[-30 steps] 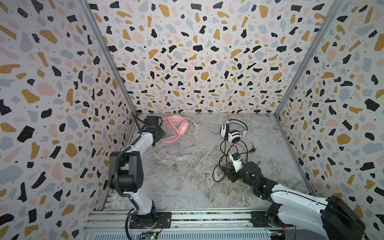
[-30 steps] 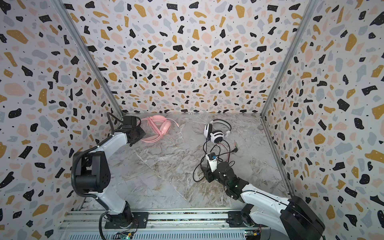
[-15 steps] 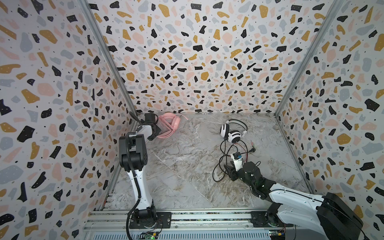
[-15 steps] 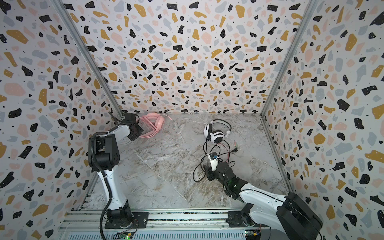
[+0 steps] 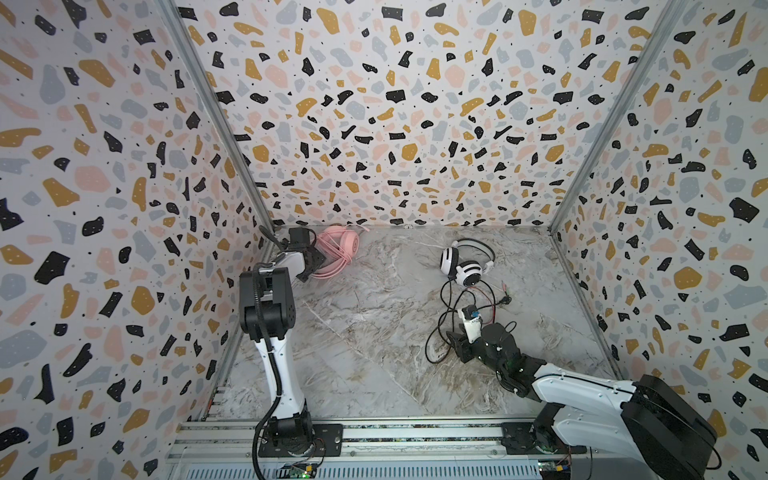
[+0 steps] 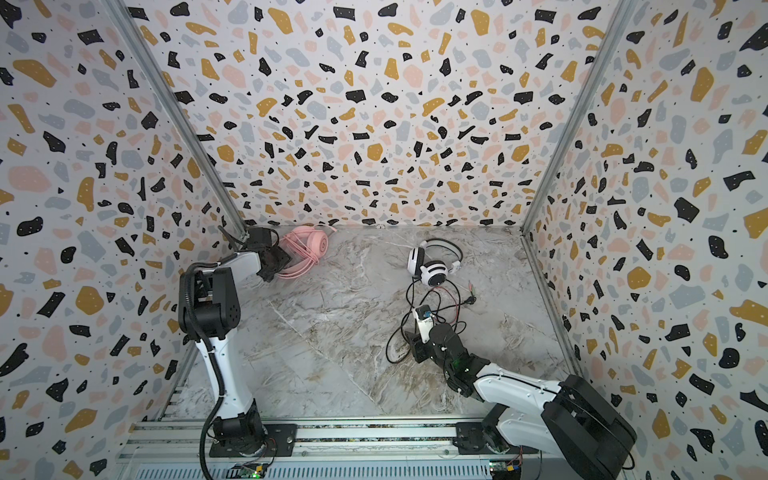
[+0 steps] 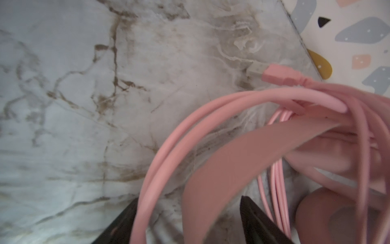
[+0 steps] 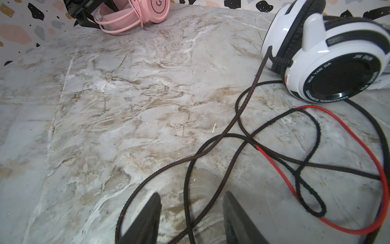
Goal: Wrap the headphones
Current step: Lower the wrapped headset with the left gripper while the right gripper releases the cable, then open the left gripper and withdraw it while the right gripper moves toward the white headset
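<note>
Two headphones lie on the tabletop [image 5: 374, 332]. The white headphones [image 8: 312, 29], back right, read "JIN DUN", "HUA YAN DA" and "EDUCATIONAL EARPHONES". The pink headphones [image 5: 347, 245], in the back left corner, show a "G". The left pincer [image 7: 188, 199] stands open around the pink band. The right pincer [image 8: 192, 193] stands open over the black-and-red cable [image 8: 310, 107], gripping nothing.

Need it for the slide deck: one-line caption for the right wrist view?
Right gripper open over the white headphones' loose black-and-red cable; pink headphones sit wrapped by the wall.
</note>
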Controlling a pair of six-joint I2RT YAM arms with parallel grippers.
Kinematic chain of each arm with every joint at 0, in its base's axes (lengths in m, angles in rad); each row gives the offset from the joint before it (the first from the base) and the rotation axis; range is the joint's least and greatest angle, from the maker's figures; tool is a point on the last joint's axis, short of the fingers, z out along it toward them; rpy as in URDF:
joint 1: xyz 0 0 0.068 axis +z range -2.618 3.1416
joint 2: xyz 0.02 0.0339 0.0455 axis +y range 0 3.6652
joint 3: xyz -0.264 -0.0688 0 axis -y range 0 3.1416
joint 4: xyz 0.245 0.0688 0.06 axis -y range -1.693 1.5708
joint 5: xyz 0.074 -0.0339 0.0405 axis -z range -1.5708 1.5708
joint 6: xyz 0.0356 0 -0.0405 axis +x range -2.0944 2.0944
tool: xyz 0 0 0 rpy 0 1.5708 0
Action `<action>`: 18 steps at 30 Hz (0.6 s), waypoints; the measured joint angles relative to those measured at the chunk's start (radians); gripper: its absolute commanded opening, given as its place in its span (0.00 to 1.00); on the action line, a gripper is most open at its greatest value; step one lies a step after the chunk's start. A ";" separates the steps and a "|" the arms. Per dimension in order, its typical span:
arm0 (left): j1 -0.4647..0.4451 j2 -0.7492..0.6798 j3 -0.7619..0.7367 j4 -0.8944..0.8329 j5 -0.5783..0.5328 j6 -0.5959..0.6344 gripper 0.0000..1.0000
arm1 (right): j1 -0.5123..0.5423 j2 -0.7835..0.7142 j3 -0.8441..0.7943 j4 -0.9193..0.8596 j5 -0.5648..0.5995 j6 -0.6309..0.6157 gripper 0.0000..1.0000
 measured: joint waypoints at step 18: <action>0.003 -0.632 -0.399 -0.050 -0.037 0.178 0.99 | -0.001 -0.156 -0.048 0.036 0.027 0.000 0.49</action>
